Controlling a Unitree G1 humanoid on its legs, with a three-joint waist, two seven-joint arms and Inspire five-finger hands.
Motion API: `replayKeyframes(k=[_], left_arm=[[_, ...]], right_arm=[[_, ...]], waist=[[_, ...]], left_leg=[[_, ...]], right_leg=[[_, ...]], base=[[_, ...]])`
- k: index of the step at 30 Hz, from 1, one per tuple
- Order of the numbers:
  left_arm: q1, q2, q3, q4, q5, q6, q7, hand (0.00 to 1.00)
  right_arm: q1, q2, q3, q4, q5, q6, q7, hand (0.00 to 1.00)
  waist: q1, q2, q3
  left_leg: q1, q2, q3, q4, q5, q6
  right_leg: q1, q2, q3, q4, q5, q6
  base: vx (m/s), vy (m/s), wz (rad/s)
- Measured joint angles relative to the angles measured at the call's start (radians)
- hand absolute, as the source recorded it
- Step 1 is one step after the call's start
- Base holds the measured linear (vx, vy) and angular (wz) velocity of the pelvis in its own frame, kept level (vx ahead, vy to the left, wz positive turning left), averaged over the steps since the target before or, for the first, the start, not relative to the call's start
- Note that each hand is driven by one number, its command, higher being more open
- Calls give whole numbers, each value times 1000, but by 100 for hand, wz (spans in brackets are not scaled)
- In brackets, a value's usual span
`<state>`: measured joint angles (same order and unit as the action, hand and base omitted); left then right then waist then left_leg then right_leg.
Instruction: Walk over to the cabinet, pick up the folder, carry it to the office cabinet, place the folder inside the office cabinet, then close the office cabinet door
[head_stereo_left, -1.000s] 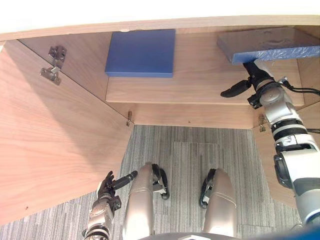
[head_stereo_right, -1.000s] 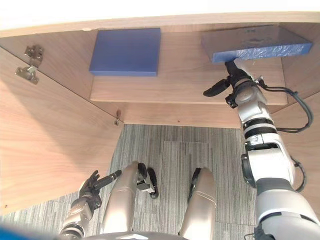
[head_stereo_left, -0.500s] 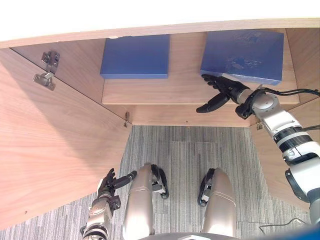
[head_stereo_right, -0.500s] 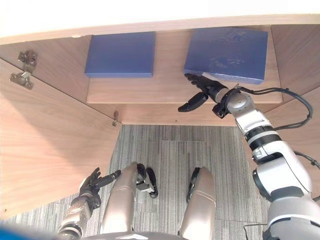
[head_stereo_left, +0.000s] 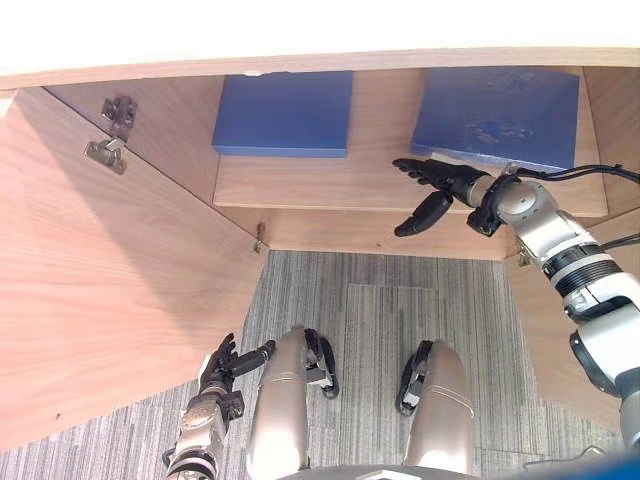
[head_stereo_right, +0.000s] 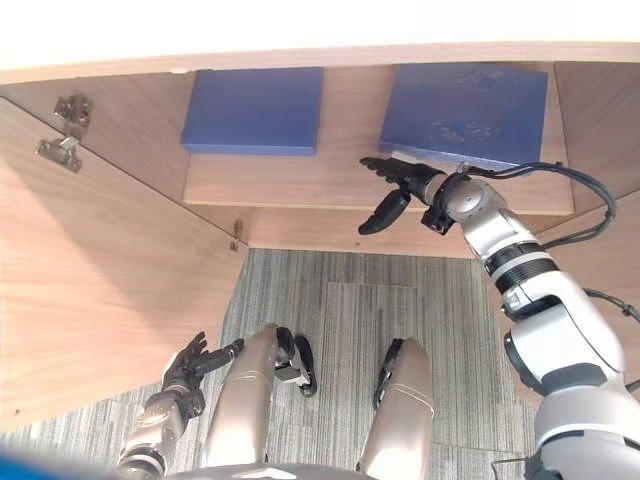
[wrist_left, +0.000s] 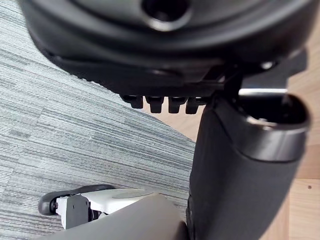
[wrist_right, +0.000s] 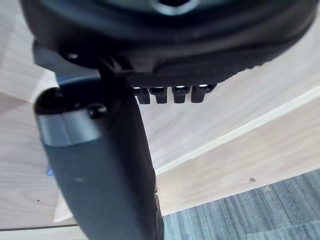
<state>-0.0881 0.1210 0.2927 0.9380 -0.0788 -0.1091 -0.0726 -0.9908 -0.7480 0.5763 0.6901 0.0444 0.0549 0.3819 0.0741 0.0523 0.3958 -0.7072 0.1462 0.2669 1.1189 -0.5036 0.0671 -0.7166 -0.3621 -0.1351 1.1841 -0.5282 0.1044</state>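
Grey striped carpet (head_stereo_left: 385, 320) runs from centre to 6 o'clock below a pale wooden cabinet (head_stereo_left: 330, 185) at 12 o'clock, its open door (head_stereo_left: 100, 300) at 9 o'clock, hinges (head_stereo_left: 104, 152) at 10 o'clock.

left folder (head_stereo_left: 283, 113), right folder (head_stereo_left: 497, 115), both on shelf (head_stereo_left: 330, 182)

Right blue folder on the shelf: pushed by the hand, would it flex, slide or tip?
Probably stiff: the folder keeps straight edges. Lying flat on the wooden shelf, it should slide, not tip. Its shiny cover may slip in the open right hand.
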Motion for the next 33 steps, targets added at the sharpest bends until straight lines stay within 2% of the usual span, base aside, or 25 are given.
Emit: replayKeyframes(k=[4, 8, 11, 12, 15, 18, 20, 25, 28, 31, 33], left_arm=[[0, -1, -3, -2, 0, 0, 0, 100], [0, 0, -6, -7, -1, 0, 2, 100], [3, 2, -34, -17, -22, 0, 2, 100], [15, 2, -63, -40, -38, 1, 1, 100], [37, 3, -118, -82, -58, 0, -8, 100], [42, 8, -132, -91, -69, 0, -25, 100], [42, 13, -142, -106, -69, 0, -30, 100], [47, 30, -176, -133, -88, 1, -43, 100], [69, 32, -191, -172, -93, 2, -43, 100], [101, 29, -214, -216, -110, 2, -43, 100], [116, 30, -222, -238, -110, 3, -42, 100]], right_arm=[[-6, 1, -97, 55, -83, -1, -54, 100], [-9, 0, -253, 131, -94, -1, -114, 100], [-9, -2, -328, 177, -130, -4, -124, 100], [-7, -14, -352, 184, -144, -17, -121, 100], [-3, -46, -362, 198, -170, -53, -98, 100], [-7, -60, -362, 207, -223, -82, -65, 100], [-11, -75, -351, 242, -285, -77, -37, 100], [-9, -83, -359, 240, -291, -93, -57, 100], [-8, -80, -360, 217, -328, -92, -87, 100], [29, -63, -366, 168, -355, -65, -173, 100], [73, -17, -410, 101, -338, -40, -227, 100]], waist=[[2, 0, 0], [-2, 1, 0], [-3, 8, 4], [-5, 18, 9], [-5, 37, 18], [-4, 42, 19], [2, 44, 19], [1, 56, 27], [1, 57, 27], [2, 57, 27], [-1, 57, 27]], left_leg=[[-2, -2, 0, 0, 0, 1], [-6, -7, 0, -1, 2, 4], [-9, -12, -1, 0, 3, 6], [-11, -15, -2, 2, 3, 7], [-14, -20, -2, 4, 6, 11], [-25, -21, -2, 10, 6, 12], [-44, -20, -4, 20, 6, 12], [-67, -16, -1, 41, 6, 13], [-76, -12, -1, 44, 6, 14], [-73, -7, 0, 41, 7, 16], [-67, 0, 4, 25, 11, 20]], right_leg=[[1, -2, -2, -4, 3, 1], [0, -7, -4, -8, 6, 4], [-1, -12, -5, -8, 7, 6], [-1, -16, -6, -8, 8, 8], [-2, -22, -6, -5, 10, 11], [-14, -24, -4, 3, 10, 12], [-33, -25, -2, 15, 10, 12], [-59, -25, 7, 32, 10, 12], [-70, -23, 8, 37, 11, 12], [-68, -18, 6, 32, 13, 13], [-65, -8, 5, 12, 23, 9]], base=[[8, -3, 1], [36, 2, 2], [33, -1, 5], [24, 2, 6], [14, -3, 5], [0, 0, 0], [15, -28, 4], [3, -6, 0], [23, -41, -2], [36, -40, -3], [47, -38, -12]])
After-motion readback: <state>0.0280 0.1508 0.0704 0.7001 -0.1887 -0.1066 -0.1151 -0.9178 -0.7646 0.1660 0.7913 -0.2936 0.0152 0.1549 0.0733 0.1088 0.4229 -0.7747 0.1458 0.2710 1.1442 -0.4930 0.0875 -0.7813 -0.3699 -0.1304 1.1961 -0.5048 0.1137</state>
